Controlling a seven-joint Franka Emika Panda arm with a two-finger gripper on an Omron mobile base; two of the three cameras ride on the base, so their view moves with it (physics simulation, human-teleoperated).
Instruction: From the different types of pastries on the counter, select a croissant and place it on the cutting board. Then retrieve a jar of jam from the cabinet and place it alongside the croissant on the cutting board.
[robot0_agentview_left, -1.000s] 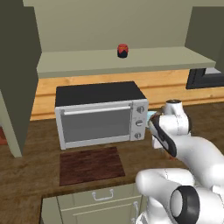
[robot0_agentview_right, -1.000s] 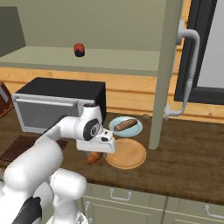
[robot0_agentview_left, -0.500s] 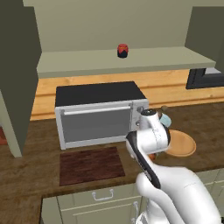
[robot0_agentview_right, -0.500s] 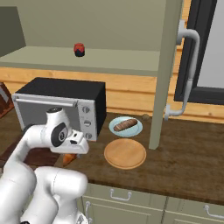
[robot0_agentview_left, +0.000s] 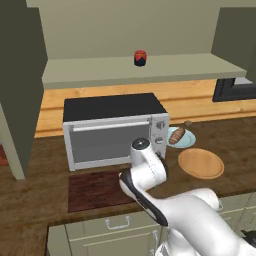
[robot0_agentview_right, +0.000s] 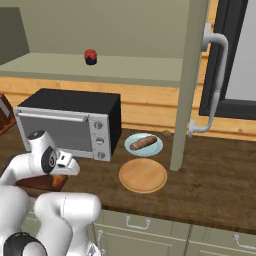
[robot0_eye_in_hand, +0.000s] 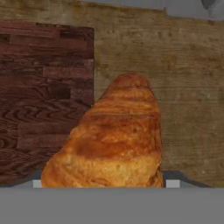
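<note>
the croissant (robot0_eye_in_hand: 111, 140) sits in my tool, held across its plump middle with the jaws spread wide around it, and it hangs above the counter (robot0_eye_in_hand: 192, 87) just off the right edge of the cutting board (robot0_eye_in_hand: 43, 92). i judge it light, flaky and easily crushed, so that broad middle is the place to hold, gently, not the tapered ends, which could snap off. since a second ago my arm has swung left, away from the round wooden plate (robot0_agentview_left: 201, 162) and the brown pastry (robot0_agentview_left: 176, 135) on its pale dish, and now bends low in front of the toaster oven (robot0_agentview_left: 115, 130), by the board's right end. the jar of jam (robot0_agentview_left: 140, 57) stands on the cabinet (robot0_agentview_left: 150, 70) shelf as before, untouched.
</note>
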